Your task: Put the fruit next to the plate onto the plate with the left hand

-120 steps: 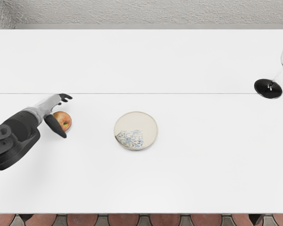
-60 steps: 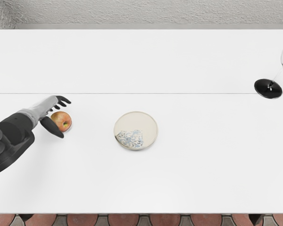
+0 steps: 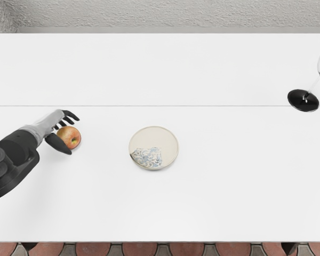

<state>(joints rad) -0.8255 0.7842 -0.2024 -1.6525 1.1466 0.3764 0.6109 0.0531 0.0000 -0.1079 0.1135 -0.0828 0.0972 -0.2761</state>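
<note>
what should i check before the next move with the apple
1. Left robot hand at the apple: ok, the fruit sits between thumb and fingers.
2. Grasp closed: not ok, the fingers are spread above the apple.
3. Apple lifted: not ok, it rests on the table.
4. Plate ready: ok, only its blue pattern shows.
5. Wine glass out of the way: ok, it stands at the right edge, beyond the plate.
</note>
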